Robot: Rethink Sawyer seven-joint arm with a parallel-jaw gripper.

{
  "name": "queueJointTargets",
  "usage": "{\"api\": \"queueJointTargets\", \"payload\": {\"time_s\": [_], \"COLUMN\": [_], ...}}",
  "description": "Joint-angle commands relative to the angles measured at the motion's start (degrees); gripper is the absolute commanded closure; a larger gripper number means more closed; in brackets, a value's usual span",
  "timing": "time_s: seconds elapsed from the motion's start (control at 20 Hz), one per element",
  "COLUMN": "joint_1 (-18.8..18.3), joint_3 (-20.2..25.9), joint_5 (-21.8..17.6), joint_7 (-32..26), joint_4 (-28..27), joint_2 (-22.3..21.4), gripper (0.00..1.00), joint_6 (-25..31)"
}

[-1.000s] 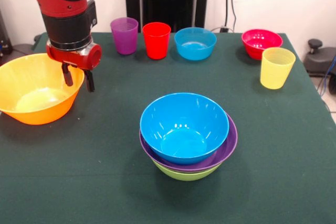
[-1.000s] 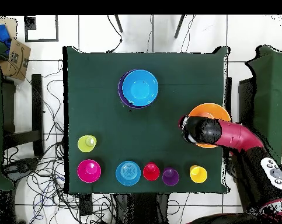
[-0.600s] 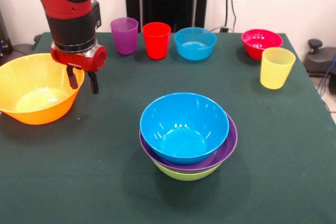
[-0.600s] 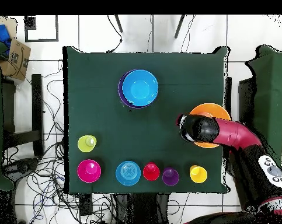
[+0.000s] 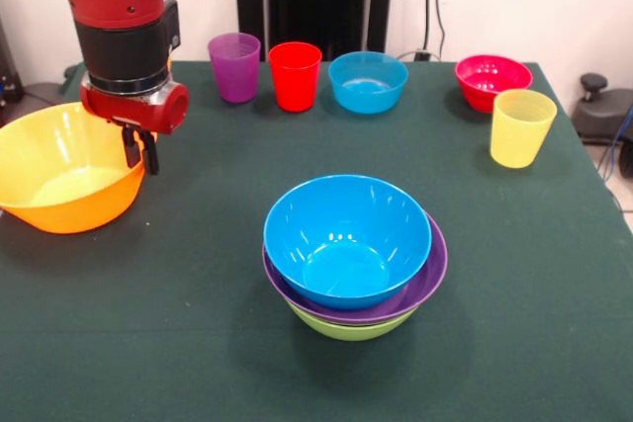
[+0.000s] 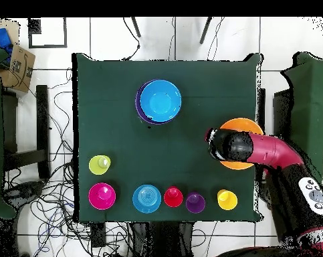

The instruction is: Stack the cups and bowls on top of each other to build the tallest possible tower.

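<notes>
The robot's gripper [image 5: 139, 152] hung at the right rim of the wide orange bowl [image 5: 61, 170], its two dark fingers [image 5: 131, 146] drawn close together over the bowl's edge; whether they pinched the rim or merely sat against it could not be told from either view. The red and black arm [image 5: 117, 17] came down from above onto that spot, and from overhead it covered much of the bowl's middle.

Well apart from the orange bowl, near the centre of the green table [image 5: 198, 343], stood the tower [image 5: 354, 256]: a blue bowl [image 5: 346, 236] nested in a purple bowl [image 5: 427, 274], which sat in a green bowl [image 5: 346, 326].

Along the table's far edge ran a row of smaller pieces: a translucent purple cup [image 5: 235, 66], a red cup [image 5: 295, 75] just beside it, a small translucent blue bowl [image 5: 367, 81], and a small red-pink bowl [image 5: 492, 80]. A pale yellow cup [image 5: 521, 126] stood just in front of the red-pink bowl. From overhead, an orange-yellow cup [image 6: 227, 199] showed at the row's end, beside the purple cup.
</notes>
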Motion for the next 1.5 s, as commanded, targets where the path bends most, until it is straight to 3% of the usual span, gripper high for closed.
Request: {"api": "queueJointTargets", "payload": {"time_s": [0.05,0.4,0.7,0.85,1.1,1.5], "joint_1": [3.00,4.82,7.92,10.26,15.08,21.76], "joint_3": [3.98,2.36,3.05,3.02,1.64,-1.28], "joint_5": [-4.11,-4.08,1.50,4.00,4.06,1.16], "joint_7": [-8.68,-6.44,-5.12,-4.02,-1.19,3.94], "joint_4": [-2.35,-2.10,2.46,1.16,-4.69,-14.28], "joint_2": [0.93,-0.82,-12.22,-14.49,-12.81,-5.93], "gripper": [1.00,1.00,1.00,1.00,1.00,1.00], "joint_6": [1.03,1.67,10.03,16.00,20.68,20.35]}}
